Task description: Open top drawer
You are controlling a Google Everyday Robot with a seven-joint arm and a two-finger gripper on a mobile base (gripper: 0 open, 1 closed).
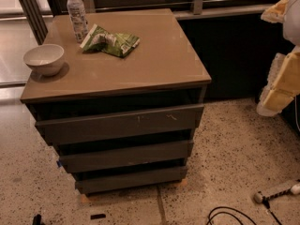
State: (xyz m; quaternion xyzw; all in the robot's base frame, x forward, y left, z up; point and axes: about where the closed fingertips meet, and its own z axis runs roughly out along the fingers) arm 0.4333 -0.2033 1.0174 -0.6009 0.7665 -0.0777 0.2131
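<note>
The top drawer [117, 124] is the widest of three dark grey-brown handleless fronts on a low cabinet, with small pale scratch marks right of centre. It sits slightly forward of the cabinet body, with a dark gap above it under the tan top. My gripper [263, 62] is at the right edge of the camera view, well to the right of the cabinet and higher than its top. It is open and empty, one pale yellow finger [276, 9] high and the other [281, 86] lower.
On the cabinet top [154, 64] stand a white bowl [44, 58] at the front left, a plastic water bottle [77, 13] at the back and a green snack bag [110, 41]. Two narrower drawer fronts [125, 156] lie below. Cables and a power strip [276, 191] lie on the speckled floor at the right.
</note>
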